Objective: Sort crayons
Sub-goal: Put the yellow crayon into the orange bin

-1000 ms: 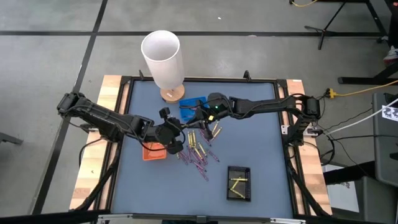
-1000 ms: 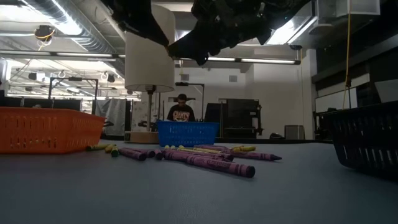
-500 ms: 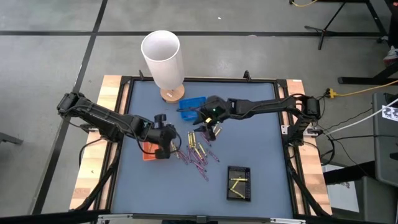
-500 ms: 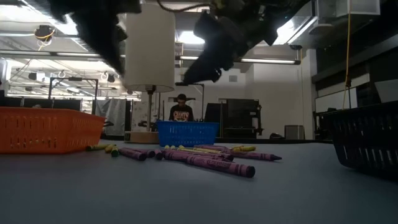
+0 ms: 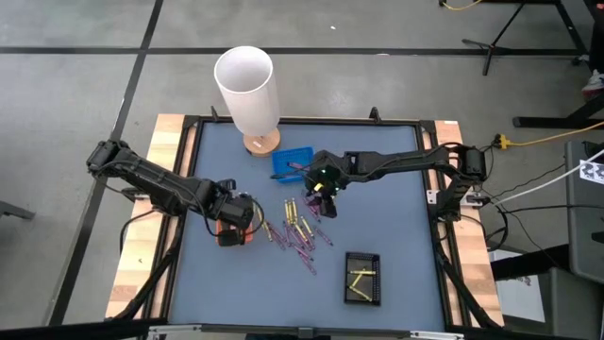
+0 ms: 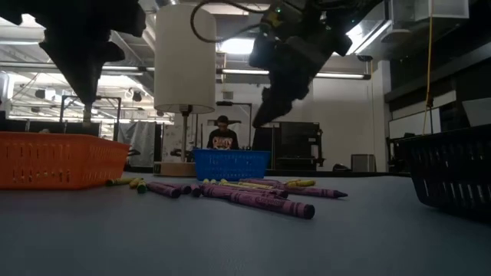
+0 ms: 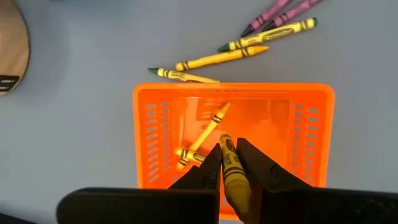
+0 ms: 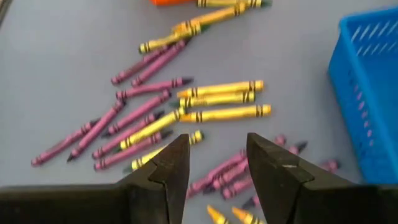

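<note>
The left arm reaches in from the bench's left edge, bent at the elbow, and its left claw (image 7: 229,163) points straight down over the orange tray (image 5: 232,232). The claw is pinching a yellow crayon (image 7: 232,171) between its two fingers, with the crayon's tip aimed into the tray. Two more yellow crayons (image 7: 205,134) already lie inside the tray, crossed near one wall.

The right arm stretches across from the bench's right side, low and nearly straight. Its right claw (image 8: 216,163) hangs above the loose pile of crayons (image 5: 300,227) in the middle of the bench, just beside the blue tray (image 5: 293,161). The fingers stand spread apart with nothing between them.

The pile is a scatter of purple-pink and yellow sticks on the blue-grey bench (image 5: 396,208), between the orange tray and the blue tray. A few yellow ones lie just outside the orange tray's far wall. In the low view the claws hang above the sticks and touch none of those on the bench.

A black tray (image 5: 362,277) near the front edge holds a few yellow crayons. A tall white cylinder (image 5: 247,87) stands on a wooden base at the back.
</note>
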Robot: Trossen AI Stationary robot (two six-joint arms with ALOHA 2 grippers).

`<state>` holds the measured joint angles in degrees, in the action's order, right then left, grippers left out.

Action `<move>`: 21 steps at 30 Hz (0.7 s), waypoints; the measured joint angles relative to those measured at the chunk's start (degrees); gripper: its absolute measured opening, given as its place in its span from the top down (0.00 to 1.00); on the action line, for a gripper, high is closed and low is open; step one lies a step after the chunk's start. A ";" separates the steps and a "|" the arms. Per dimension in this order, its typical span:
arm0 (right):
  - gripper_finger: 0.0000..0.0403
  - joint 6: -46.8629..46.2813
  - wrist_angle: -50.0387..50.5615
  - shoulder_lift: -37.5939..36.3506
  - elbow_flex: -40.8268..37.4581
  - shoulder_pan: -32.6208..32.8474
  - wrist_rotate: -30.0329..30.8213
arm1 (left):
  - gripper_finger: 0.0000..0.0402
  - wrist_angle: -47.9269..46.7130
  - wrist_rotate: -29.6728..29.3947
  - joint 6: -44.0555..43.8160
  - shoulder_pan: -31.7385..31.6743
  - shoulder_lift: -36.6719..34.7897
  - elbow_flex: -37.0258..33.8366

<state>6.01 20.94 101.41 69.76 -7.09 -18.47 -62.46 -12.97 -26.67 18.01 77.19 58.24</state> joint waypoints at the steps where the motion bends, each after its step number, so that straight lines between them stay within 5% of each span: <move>1: 0.61 0.13 1.15 0.00 0.00 0.00 0.02 | 0.97 0.00 0.15 0.04 0.20 0.00 0.00; 6: 0.61 0.34 6.33 0.00 0.00 0.00 0.10 | 0.95 -0.09 0.25 0.08 1.28 0.00 0.00; 15: 0.61 5.17 12.16 0.00 -0.04 0.00 11.33 | 0.80 -0.08 0.24 -0.19 1.95 0.00 0.00; 21: 0.61 6.95 13.72 0.00 -0.07 -0.07 12.78 | 0.71 0.36 0.24 -0.24 1.95 0.00 0.00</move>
<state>12.96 34.67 101.41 69.69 -7.16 -5.69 -62.10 -12.73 -26.91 19.97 77.19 58.24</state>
